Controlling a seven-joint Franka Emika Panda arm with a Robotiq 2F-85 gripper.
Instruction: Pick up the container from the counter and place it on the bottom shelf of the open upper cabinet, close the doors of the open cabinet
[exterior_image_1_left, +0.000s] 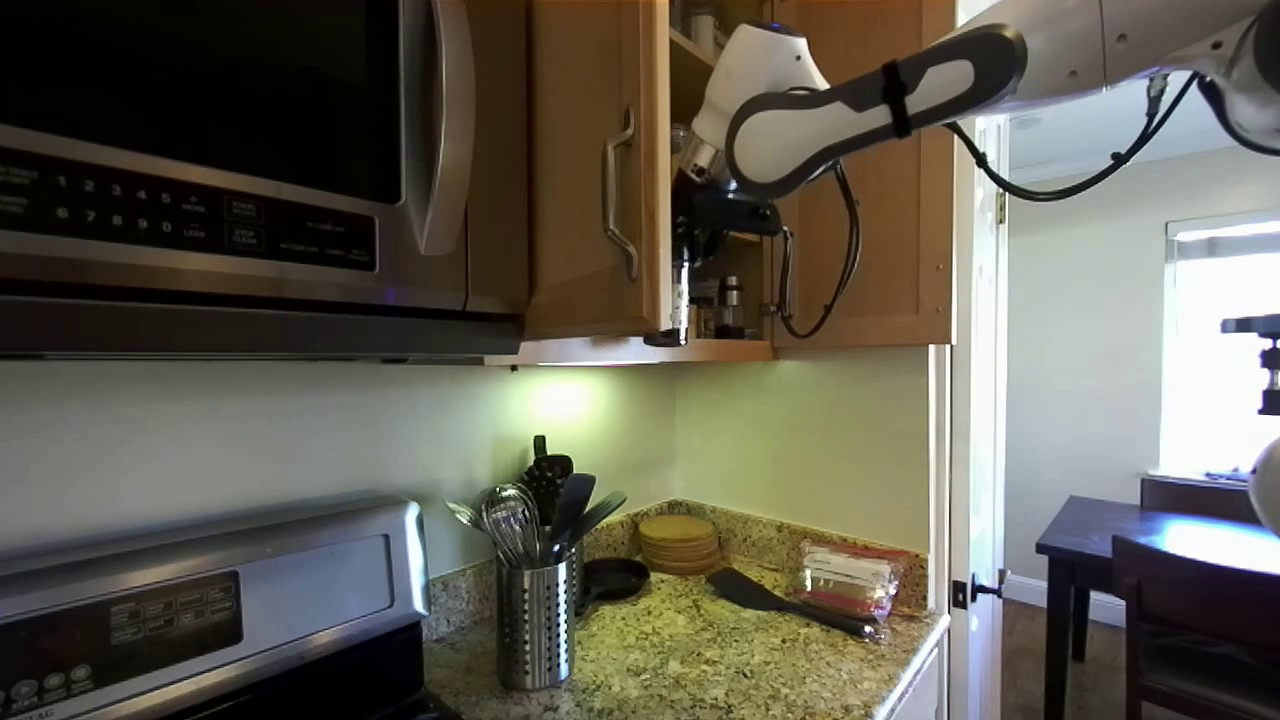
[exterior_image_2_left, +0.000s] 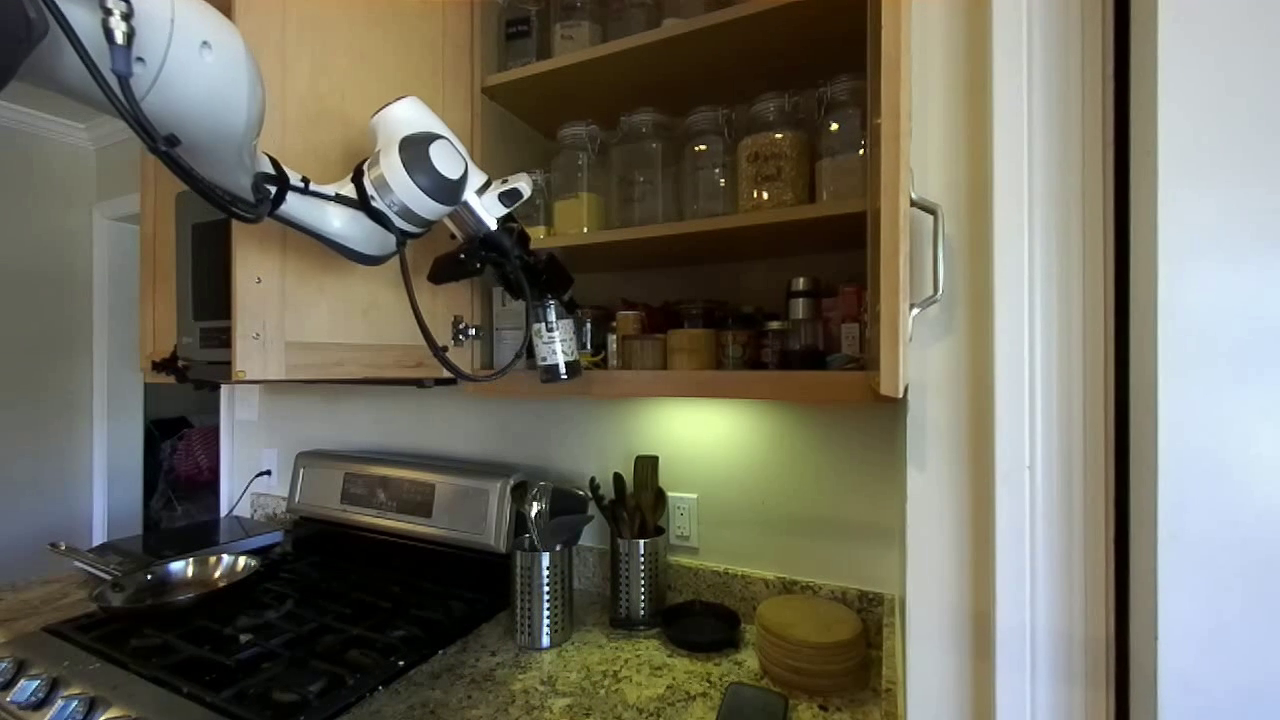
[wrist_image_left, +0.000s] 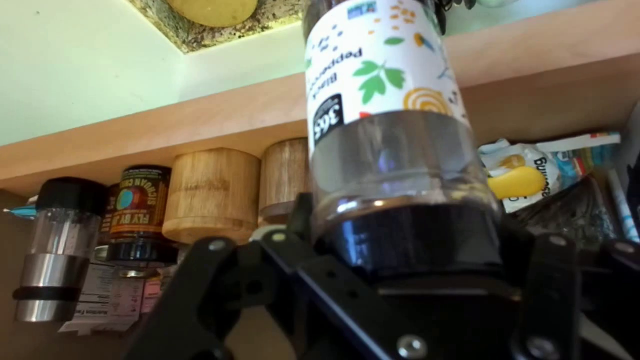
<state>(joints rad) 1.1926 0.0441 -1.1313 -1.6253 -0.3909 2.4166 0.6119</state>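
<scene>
- The upper cabinet (exterior_image_2_left: 508, 130) stands in front of me with both doors (exterior_image_2_left: 350, 310) swung out; closing them is a step not yet done.
- Down below runs the speckled granite countertop (exterior_image_1_left: 690, 650), and the container (exterior_image_2_left: 556, 342) is well clear of it, up in the air before the cabinet opening.
- The bottom shelf (exterior_image_2_left: 700, 386) is what the move turns on: in an exterior view the container shows against its left end, its foot about level with the front edge. I can't tell whether that foot is past the edge; my guess is it hangs just outside, so a slight lift and then a push inward seems called for.
- The end effector (wrist_image_left: 404, 227) is right above the container, closed around its top end, parted only as far as that grip needs.
- So the container lies straight under it, long axis near upright with a slight lean, base down. It looks slim and see-through, dark inside lower down, with a bare clear band near the top.
- A white label (wrist_image_left: 375, 70) wraps it, with green leaves, an orange swirl and words starting "Black Pepper".
- Its cap (wrist_image_left: 410, 240) is glossy black.
</scene>
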